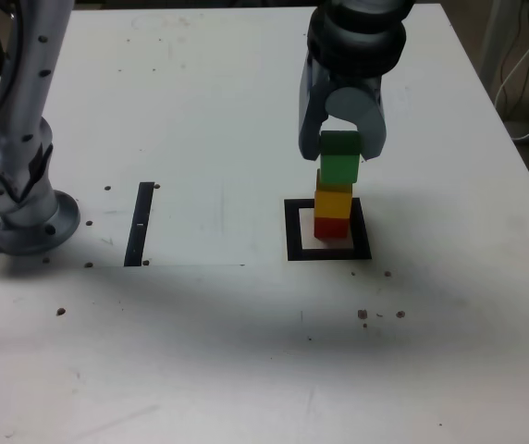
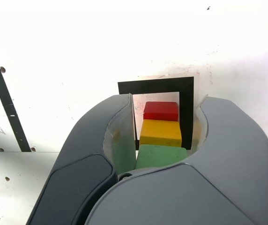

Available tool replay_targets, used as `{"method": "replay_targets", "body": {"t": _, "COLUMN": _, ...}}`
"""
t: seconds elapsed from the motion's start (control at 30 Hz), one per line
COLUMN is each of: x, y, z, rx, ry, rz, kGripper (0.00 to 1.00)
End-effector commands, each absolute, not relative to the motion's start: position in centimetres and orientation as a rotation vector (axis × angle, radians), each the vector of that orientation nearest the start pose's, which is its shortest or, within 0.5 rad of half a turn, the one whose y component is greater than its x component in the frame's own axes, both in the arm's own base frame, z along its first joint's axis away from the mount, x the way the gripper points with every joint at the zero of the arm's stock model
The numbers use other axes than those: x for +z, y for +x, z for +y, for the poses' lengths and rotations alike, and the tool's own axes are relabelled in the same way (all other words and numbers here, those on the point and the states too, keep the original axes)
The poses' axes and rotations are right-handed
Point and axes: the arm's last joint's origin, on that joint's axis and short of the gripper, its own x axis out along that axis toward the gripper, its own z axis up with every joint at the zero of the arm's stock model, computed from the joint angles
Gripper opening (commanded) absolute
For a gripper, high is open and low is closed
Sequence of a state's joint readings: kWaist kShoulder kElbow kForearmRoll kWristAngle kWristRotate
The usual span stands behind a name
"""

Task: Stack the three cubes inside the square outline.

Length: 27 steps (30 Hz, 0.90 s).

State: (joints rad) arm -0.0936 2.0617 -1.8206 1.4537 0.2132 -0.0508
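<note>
Matte green cube (image 1: 340,157), gripped between the closed fingers (image 1: 373,129), is just above the yellow cube (image 1: 333,200) and red cube (image 1: 331,227) inside the black square outline (image 1: 292,231).

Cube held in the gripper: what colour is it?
Green cube, clearest in the exterior view.

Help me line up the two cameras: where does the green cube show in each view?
Exterior view: the green cube is between the gripper jaws, topmost above the yellow cube and red cube.
Wrist view: the green cube sits nearest the camera, between the jaws.
Shared landmark: the square outline under the stack.
</note>
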Motion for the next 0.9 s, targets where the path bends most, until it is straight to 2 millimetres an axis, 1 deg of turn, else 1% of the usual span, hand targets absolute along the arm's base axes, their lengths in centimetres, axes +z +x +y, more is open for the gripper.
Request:
{"method": "replay_targets", "body": {"t": 0.0, "x": 29.74, "y": 37.57, "z": -2.43, "rx": 0.132, "ry": 0.216, "rz": 1.67, "kGripper": 0.12}}
{"method": "replay_targets", "body": {"t": 0.1, "x": 29.7, "y": 37.53, "z": -2.45, "rx": 0.125, "ry": 0.215, "rz": 1.674, "kGripper": 0.27}}
{"method": "replay_targets", "body": {"t": 0.17, "x": 29.69, "y": 37.49, "z": -2.45, "rx": 0.121, "ry": 0.215, "rz": 1.678, "kGripper": 0.33}}
{"method": "replay_targets", "body": {"t": 0.23, "x": 29.64, "y": 37.46, "z": -2.42, "rx": 0.117, "ry": 0.214, "rz": 1.683, "kGripper": 0.34}}
{"method": "replay_targets", "body": {"t": 0.43, "x": 29.27, "y": 37.4, "z": -2.18, "rx": 0.11, "ry": 0.209, "rz": 1.7, "kGripper": 0.35}}
{"method": "replay_targets", "body": {"t": 0.53, "x": 29.02, "y": 37.4, "z": -2.02, "rx": 0.103, "ry": 0.207, "rz": 1.711, "kGripper": 0.4}}
{"method": "replay_targets", "body": {"t": 0.6, "x": 28.89, "y": 37.44, "z": -1.94, "rx": 0.097, "ry": 0.207, "rz": 1.717, "kGripper": 0.48}}
{"method": "replay_targets", "body": {"t": 0.73, "x": 28.82, "y": 37.47, "z": -1.85, "rx": 0.089, "ry": 0.204, "rz": 1.721, "kGripper": 0.72}}
{"method": "replay_targets", "body": {"t": 0.87, "x": 28.8, "y": 37.38, "z": -1.68, "rx": 0.086, "ry": 0.194, "rz": 1.727, "kGripper": 0.91}}
